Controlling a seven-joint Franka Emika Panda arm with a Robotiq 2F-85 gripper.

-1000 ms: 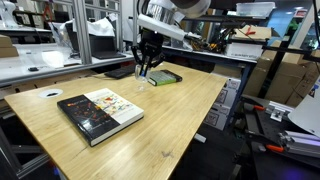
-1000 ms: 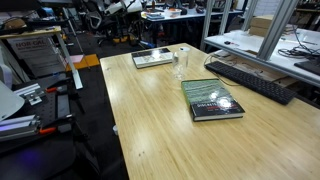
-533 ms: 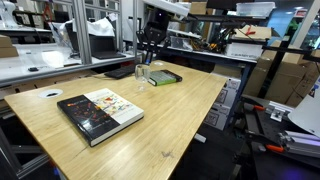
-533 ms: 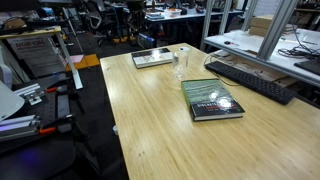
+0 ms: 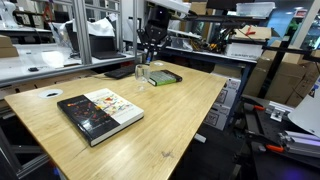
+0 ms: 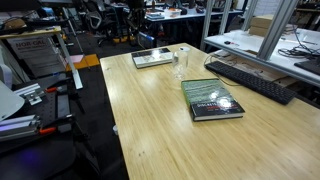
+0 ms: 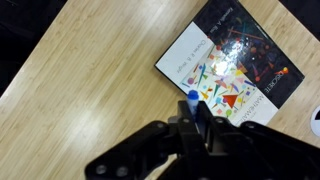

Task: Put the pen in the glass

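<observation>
My gripper (image 5: 148,57) hangs above the table by the colourful book, to the side of the small clear glass (image 5: 143,75). The glass stands upright and also shows in an exterior view (image 6: 181,65). In the wrist view the gripper (image 7: 198,122) is shut on the blue pen (image 7: 193,100), whose blue end sticks out between the fingers. The rest of the pen is hidden by the fingers. The glass does not show clearly in the wrist view.
A flat green slab (image 5: 165,77) lies beside the glass and shows in both exterior views (image 6: 152,58). A colourful book (image 5: 100,112) lies mid-table (image 6: 212,100), and below the gripper in the wrist view (image 7: 235,55). A keyboard (image 6: 255,80) lies on the table near its edge.
The gripper has risen a little higher near the colourful book, still shut on the pen. It has barely moved in the last half second.
</observation>
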